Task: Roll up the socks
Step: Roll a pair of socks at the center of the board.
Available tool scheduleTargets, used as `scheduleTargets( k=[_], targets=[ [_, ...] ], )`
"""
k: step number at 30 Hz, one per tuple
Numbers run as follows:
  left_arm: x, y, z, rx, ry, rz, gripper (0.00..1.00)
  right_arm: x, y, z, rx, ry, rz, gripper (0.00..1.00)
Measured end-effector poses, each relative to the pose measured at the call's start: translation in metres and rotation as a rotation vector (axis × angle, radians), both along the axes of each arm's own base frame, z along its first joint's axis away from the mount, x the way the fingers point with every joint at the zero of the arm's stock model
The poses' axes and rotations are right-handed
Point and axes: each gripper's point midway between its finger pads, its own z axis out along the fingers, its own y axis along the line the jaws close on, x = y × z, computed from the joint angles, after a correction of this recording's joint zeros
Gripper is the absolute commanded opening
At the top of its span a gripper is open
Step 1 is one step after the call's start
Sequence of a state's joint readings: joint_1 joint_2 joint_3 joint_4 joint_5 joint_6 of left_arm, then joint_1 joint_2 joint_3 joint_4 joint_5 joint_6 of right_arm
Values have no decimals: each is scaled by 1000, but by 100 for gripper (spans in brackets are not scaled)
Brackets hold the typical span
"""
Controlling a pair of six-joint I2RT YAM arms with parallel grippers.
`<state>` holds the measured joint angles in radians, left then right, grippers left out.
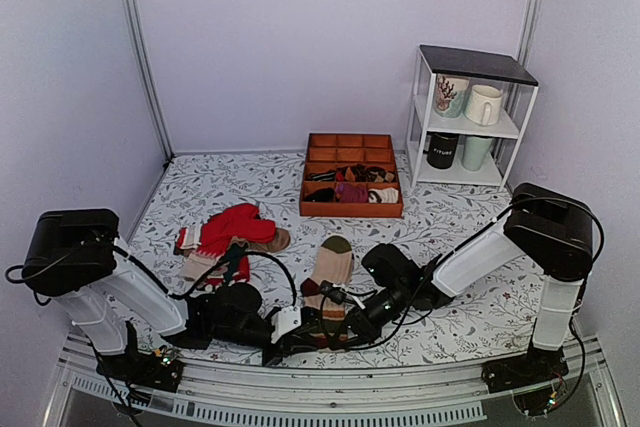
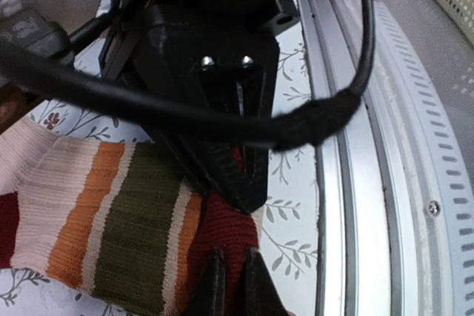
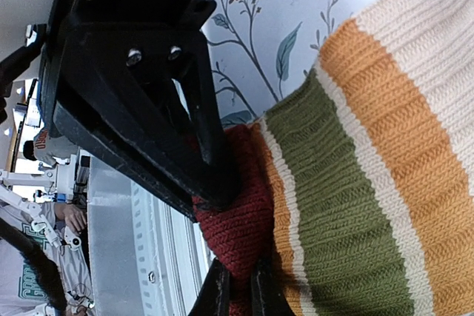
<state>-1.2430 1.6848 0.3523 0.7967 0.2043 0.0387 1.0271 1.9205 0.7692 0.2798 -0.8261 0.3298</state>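
Note:
The socks (image 1: 328, 272) lie flat on the leaf-patterned cloth, olive toe pointing away and dark maroon cuff at the near edge. My left gripper (image 1: 306, 333) is shut on the maroon cuff (image 2: 222, 231); its fingers (image 2: 233, 280) pinch it from the left side. My right gripper (image 1: 342, 325) is shut on the same cuff (image 3: 241, 220), with its tips (image 3: 238, 292) squeezing a fold of it. Both grippers meet tip to tip at the cuff. The olive, orange-brown and cream stripes (image 2: 122, 220) spread away from the grip and show in the right wrist view too (image 3: 341, 205).
Bright red socks (image 1: 235, 227) lie left of the striped pair. An orange divided box (image 1: 350, 152) with small sock bundles stands at the back. A white shelf (image 1: 416, 117) with mugs is at the back right. The metal table rail (image 2: 385, 183) runs just beside the cuff.

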Motion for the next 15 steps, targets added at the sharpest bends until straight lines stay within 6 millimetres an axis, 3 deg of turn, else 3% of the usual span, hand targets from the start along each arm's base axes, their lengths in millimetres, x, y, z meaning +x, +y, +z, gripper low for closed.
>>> scheduleTargets(
  k=[5, 7, 10, 15],
  targets=[
    [-1, 0, -1, 0, 28, 1, 0, 0, 0, 0, -1, 2, 1, 14],
    [1, 1, -2, 0, 54, 16, 0, 0, 0, 0, -1, 4, 2, 24],
    [5, 0, -5, 6, 113, 42, 0, -1, 1, 5, 4, 5, 9, 31],
    [13, -7, -7, 27, 255, 92, 0, 8, -5, 15, 6, -111, -28, 38]
  ],
)
